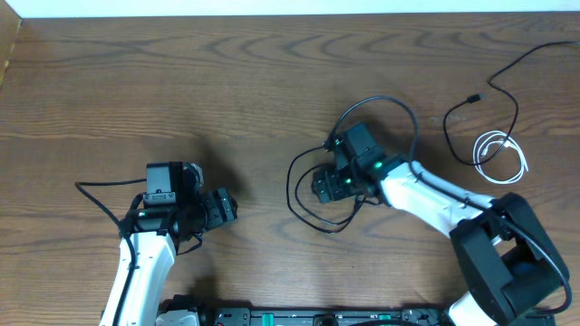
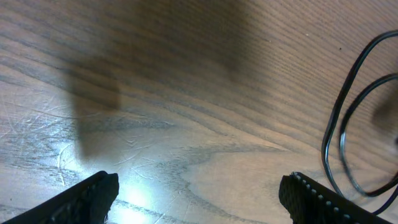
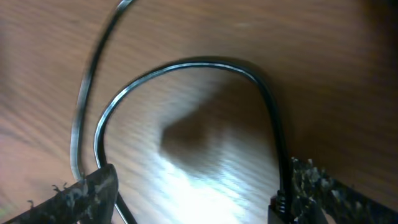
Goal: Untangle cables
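Both pincers released above the bench, one black cable looped under the right

Blurred black fingertips filled the lower corners of the right wrist view, set wide apart. The right pincer was released and clamped nothing. Just beyond those fingertips a black cable arched over the wood in a rounded bend. One strand ran down close beside the inner face of the finger at the right of that view, and another dropped past the finger at the left. Whether either strand touched a finger could not be told.

Seen from overhead, that pincer hung low over the middle of the bench, inside the loose loops of the same black cable, which curled round it on several sides.

The left pincer sat well apart on the robot's left, also released, its jaws spread over bare wood grain. Two strands of the looped cable showed only at the right edge of its wrist view.

Near the far right corner of the bench lay a second black cable, thin and wandering, with a small plug end. A white cable was coiled just beside it, and the two crossed there. Both lay well apart from the looped cable.
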`<state>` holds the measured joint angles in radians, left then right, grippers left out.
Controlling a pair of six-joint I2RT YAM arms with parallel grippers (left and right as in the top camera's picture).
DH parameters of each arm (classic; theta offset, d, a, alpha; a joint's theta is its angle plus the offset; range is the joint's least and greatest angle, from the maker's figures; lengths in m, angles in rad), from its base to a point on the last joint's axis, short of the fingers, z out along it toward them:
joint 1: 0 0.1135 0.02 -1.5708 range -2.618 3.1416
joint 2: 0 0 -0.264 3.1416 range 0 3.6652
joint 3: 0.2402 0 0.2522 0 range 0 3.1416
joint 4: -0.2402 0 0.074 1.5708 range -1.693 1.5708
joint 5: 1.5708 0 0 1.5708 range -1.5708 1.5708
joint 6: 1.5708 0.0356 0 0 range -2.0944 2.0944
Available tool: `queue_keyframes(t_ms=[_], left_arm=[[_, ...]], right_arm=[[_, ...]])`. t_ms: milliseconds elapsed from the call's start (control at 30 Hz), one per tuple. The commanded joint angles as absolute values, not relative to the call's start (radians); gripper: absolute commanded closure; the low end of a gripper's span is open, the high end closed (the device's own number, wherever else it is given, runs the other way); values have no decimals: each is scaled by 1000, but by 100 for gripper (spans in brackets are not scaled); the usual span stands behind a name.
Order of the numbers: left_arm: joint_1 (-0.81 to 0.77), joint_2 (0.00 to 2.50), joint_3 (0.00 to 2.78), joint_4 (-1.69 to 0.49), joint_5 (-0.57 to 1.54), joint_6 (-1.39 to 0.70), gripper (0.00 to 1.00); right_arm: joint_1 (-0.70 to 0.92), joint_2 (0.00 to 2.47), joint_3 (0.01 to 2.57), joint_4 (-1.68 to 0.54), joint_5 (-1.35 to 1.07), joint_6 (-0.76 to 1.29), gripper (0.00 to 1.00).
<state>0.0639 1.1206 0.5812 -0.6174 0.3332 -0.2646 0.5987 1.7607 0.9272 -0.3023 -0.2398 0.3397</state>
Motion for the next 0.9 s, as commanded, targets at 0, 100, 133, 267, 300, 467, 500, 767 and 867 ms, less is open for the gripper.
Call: queue_keyframes(t_ms=[0, 100, 133, 267, 300, 467, 500, 767, 867], left_arm=[[67, 1122, 578, -617, 319, -255, 12], [67, 1122, 578, -617, 319, -255, 12], [67, 1122, 578, -617, 319, -255, 12], [67, 1122, 578, -616, 319, -255, 12], [67, 1122, 578, -616, 319, -255, 12], [67, 1122, 578, -612, 319, -255, 12], [67, 1122, 578, -611, 319, -255, 12], [67, 1122, 578, -609, 319, -255, 12], [67, 1122, 578, -609, 319, -255, 12]], right_arm=[[657, 1769, 906, -271, -246, 431, 18], [713, 1769, 906, -237, -246, 450, 18], [731, 1769, 906, -225, -246, 454, 18], [798, 1769, 906, -181, -246, 461, 15], [812, 1769, 906, -173, -246, 479, 15], [859, 1769, 906, -168, -246, 595, 7], [862, 1769, 906, -168, -246, 595, 4], [862, 1769, 906, -184, -246, 594, 1], [862, 1769, 906, -183, -246, 594, 1]])
